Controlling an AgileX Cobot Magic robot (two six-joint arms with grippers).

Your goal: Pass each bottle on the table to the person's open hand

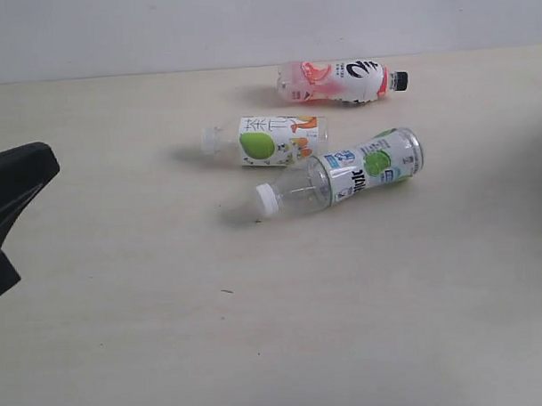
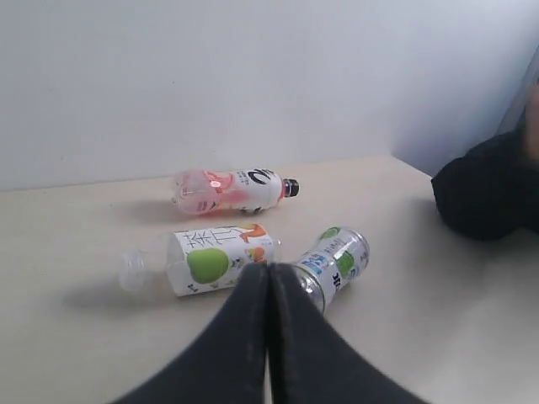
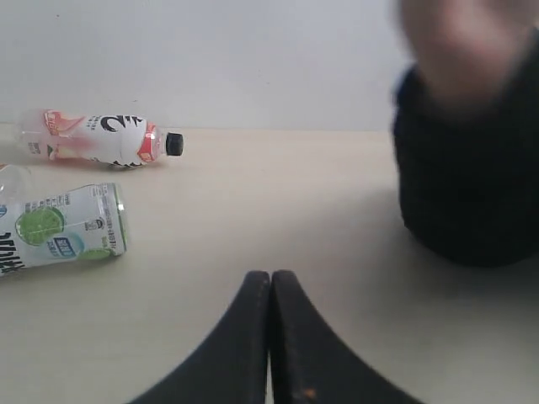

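Closest: left gripper and right gripper both pinched shut, empty | table | black sleeve at the right, hand blurred | three bottles lying mid-table: lime bottle, apple bottle, pink bottle | they look light, slick, crushable; best gripped across the labelled middle

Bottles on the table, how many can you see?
3. In the exterior view, the pink-label bottle lies farthest back, the green-apple bottle in the middle, and the lime-label bottle nearest. All lie on their sides. Another could be outside the views.
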